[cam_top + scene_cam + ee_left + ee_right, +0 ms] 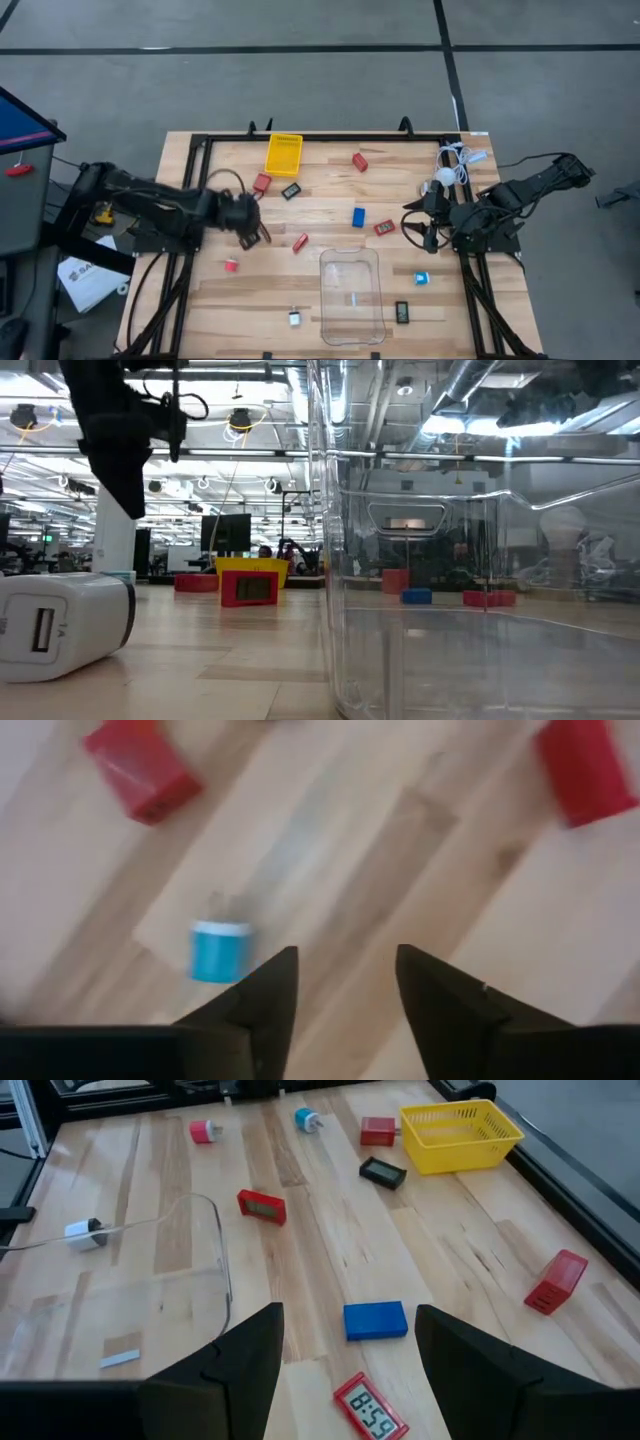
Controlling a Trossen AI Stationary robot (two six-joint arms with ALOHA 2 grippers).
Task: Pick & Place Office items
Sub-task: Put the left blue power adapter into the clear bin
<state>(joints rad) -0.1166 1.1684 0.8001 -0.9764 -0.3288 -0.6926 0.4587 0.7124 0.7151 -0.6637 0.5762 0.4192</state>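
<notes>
Across the desk (pixel 200 300) the office items (pixel 358 216) lie scattered, none in the yellow tray (pixel 284 154) or clear bin (pixel 350 296). Left hand (pixel 250 236) hovers, fingers parted, empty; right hand (pixel 415 226) waits open, empty. Sorting looks barely started.

Open wooden counter (pixel 200 290) lies on the left, broken by a small red-and-white plug piece (pixel 231 265) and a white charger block (pixel 295 318). The tall clear plastic bin (pixel 351 296) walls off the front middle. Between the bin and the yellow mesh basket (pixel 283 153), a blue rectangular block (pixel 358 216) and a red digital clock (pixel 384 228) narrow the lane.
</notes>
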